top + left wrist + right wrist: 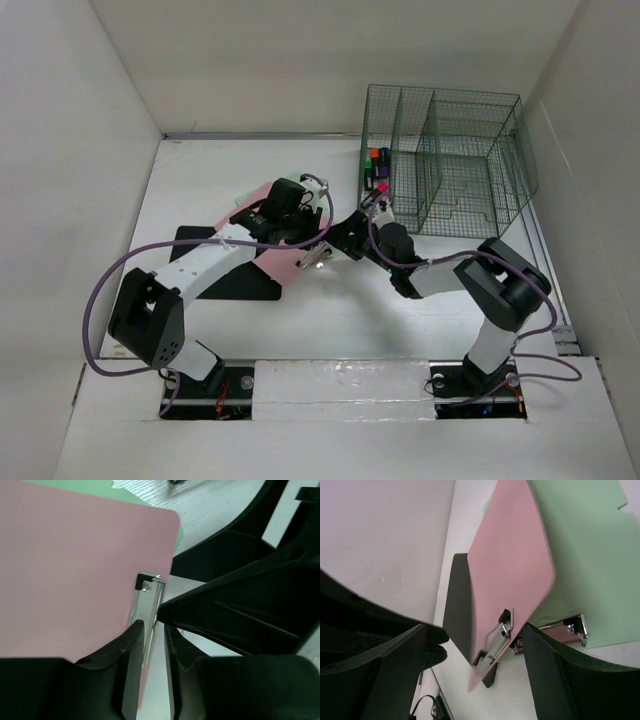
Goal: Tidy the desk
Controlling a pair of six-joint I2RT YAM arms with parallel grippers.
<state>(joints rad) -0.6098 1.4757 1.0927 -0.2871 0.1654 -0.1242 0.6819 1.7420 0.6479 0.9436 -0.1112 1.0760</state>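
Note:
On the white desk (340, 320) a pink clipboard (283, 258) lies tilted over a green clipboard (585, 555) and a black clipboard (205, 238). My left gripper (152, 630) is nearly shut above the pink clipboard (75, 570) at its clip end, not holding it. In the right wrist view the pink clipboard (510, 565) slants up off the desk, with a dark finger under its clip (495, 645). My right gripper (480, 680) stands open, its fingers wide apart either side of that clip end, one of them under the pink clipboard's edge, propping it up. It faces my left gripper (306, 252) closely.
A green wire-mesh rack (450, 160) stands at the back right, with several markers (377, 165) in its left front pocket. White walls border the desk on the left, back and right. The green clipboard's own clip (572, 627) lies just beside my right finger.

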